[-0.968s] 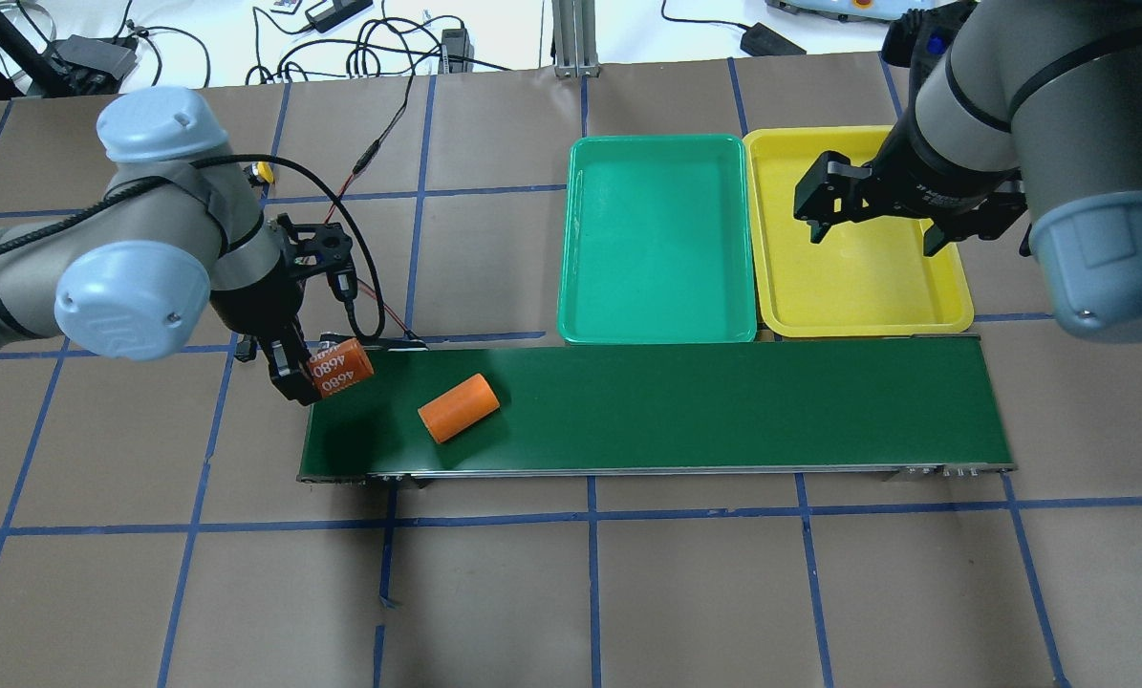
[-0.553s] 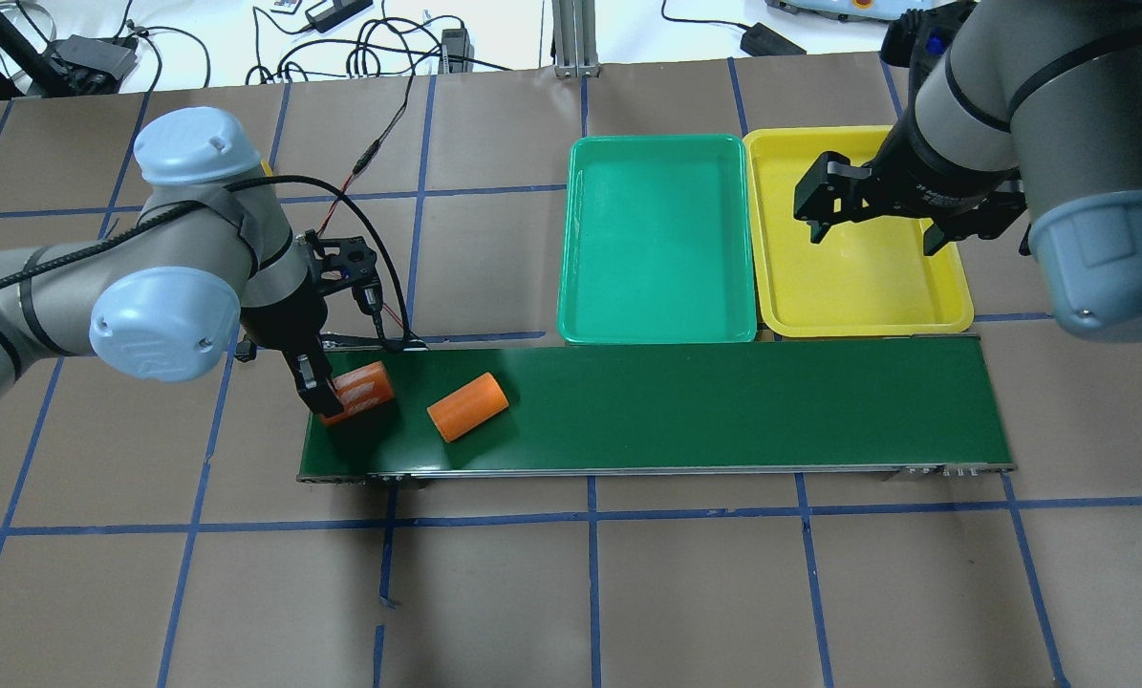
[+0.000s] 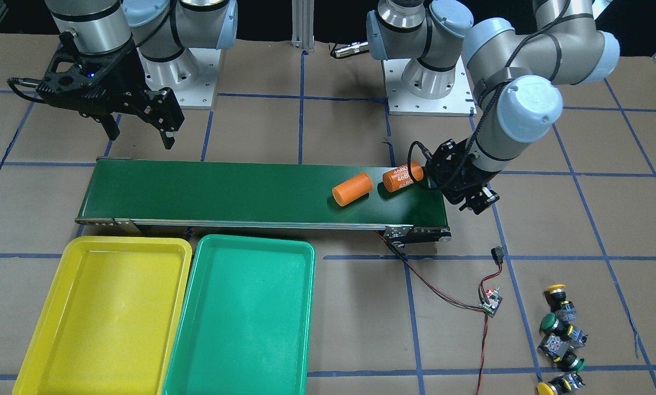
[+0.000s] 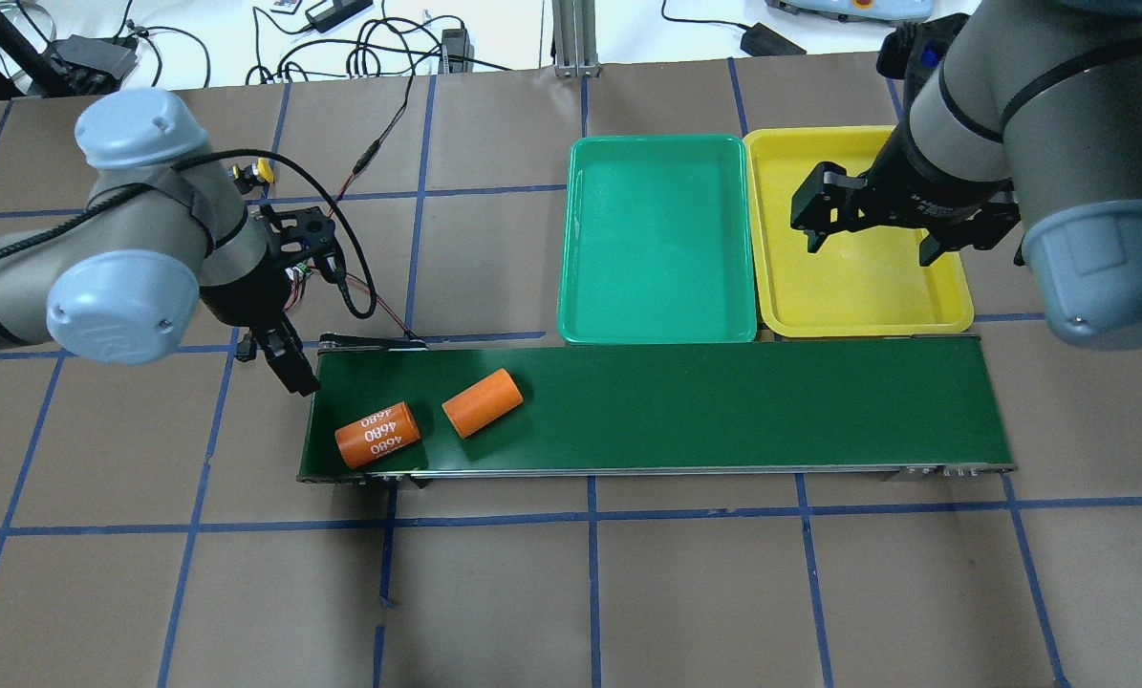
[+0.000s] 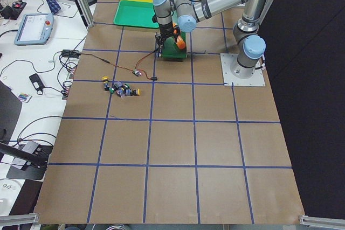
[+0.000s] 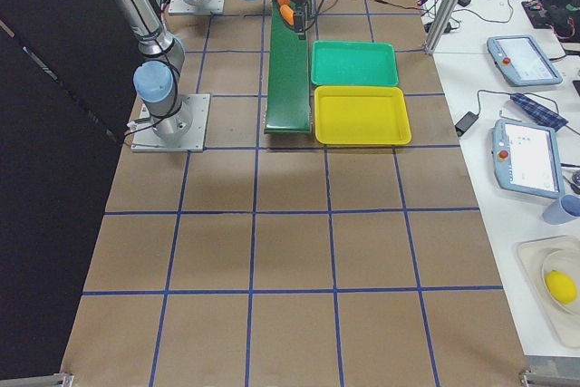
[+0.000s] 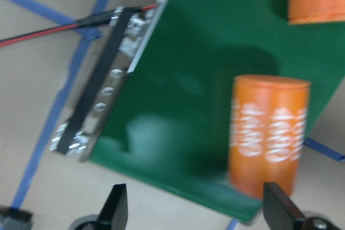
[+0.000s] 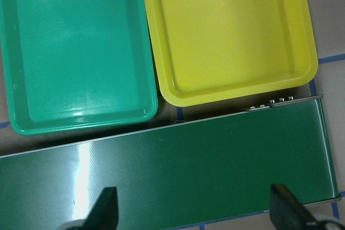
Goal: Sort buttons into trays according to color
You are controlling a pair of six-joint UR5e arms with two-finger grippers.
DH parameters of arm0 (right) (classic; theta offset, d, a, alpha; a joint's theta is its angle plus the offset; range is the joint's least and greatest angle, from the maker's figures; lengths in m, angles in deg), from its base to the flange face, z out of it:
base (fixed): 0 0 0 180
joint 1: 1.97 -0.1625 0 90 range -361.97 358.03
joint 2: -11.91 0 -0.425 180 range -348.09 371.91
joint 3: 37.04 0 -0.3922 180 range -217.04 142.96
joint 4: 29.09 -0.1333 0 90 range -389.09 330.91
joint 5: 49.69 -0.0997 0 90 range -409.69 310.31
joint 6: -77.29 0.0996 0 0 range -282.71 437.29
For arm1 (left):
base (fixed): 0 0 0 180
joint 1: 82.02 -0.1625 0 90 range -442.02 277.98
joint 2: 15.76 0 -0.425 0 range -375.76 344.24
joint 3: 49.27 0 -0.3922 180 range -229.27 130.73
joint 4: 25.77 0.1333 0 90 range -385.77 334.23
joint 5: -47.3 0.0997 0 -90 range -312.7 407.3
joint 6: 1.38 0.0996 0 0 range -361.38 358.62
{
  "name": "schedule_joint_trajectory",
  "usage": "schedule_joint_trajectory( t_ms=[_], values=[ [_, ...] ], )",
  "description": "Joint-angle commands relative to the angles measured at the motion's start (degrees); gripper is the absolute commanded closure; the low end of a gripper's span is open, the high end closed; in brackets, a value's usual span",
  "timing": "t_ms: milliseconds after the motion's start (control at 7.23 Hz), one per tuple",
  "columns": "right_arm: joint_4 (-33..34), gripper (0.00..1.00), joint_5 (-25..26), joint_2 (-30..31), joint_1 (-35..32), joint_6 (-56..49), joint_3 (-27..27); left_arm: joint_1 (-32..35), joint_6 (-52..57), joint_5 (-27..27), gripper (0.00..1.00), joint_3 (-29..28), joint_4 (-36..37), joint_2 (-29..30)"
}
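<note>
Several buttons (image 3: 558,340) with yellow and green caps lie in a cluster on the table, far from both grippers; one yellow cap (image 4: 263,170) shows behind my left arm. The teal-green tray (image 4: 657,239) and the yellow tray (image 4: 857,277) stand side by side behind the belt, both empty. My left gripper (image 4: 289,368) is open and empty just off the belt's left end, also seen in the wrist view (image 7: 197,214). My right gripper (image 4: 872,244) is open and empty high above the belt's right part.
A dark green conveyor belt (image 4: 723,401) carries an orange cylinder printed "4680" (image 4: 377,433) and a plain orange cylinder (image 4: 482,402) near its left end. A small circuit board (image 3: 491,300) with red and black wires lies between the belt and the buttons.
My left gripper set the "4680" cylinder on the belt, let go and drew back to the left. The plain cylinder shifted slightly right along the belt. The right arm barely moved.
</note>
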Motion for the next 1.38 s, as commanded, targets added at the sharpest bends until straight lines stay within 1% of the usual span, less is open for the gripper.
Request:
schedule_joint_trajectory(
  t_ms=[0, 138, 276, 415, 553, 691, 829, 1106, 1244],
  values=[
    [-0.2, 0.0, 0.0, 0.0, -0.1, -0.5, 0.2, -6.8, 2.4, -3.2, 0.11, -9.4, -8.6, 4.0],
    [0.0, 0.0, 0.1, 0.1, -0.1, -0.4, 0.8, -8.7, 2.1, -2.8, 0.11, -13.0, -7.9, 7.7],
    [0.0, 0.0, 0.1, 0.0, -0.1, -0.4, 0.8, -11.4, 2.0, -2.8, 0.11, -17.1, -5.8, 12.1],
    [0.0, 0.0, 0.1, 0.0, -0.1, -0.5, 0.8, -13.4, 2.0, -2.8, 0.11, -20.6, -5.5, 16.4],
    [0.0, 0.0, 0.1, 0.0, -0.1, -0.6, 0.9, -14.6, 2.0, -2.7, 0.11, -23.0, -1.6, 20.9],
    [-0.2, 0.0, 0.3, 0.0, -0.1, -0.6, 0.9, -14.9, 2.1, -2.7, 0.08, -24.4, 4.2, 25.4],
    [-0.3, 0.0, 0.4, 0.0, -0.1, -0.6, 1.0, -16.1, 2.4, -2.1, 0.08, -25.0, 7.8, 28.6],
    [-0.4, 0.0, 0.9, 0.0, -0.1, -0.7, 1.2, -18.0, 2.6, -2.4, 0.05, -25.2, 8.9, 31.1],
    [-0.3, 0.0, 1.1, 0.1, -0.1, -0.7, 2.4, -18.0, 2.5, -2.3, 0.05, -25.3, 9.7, 31.8]
  ],
)
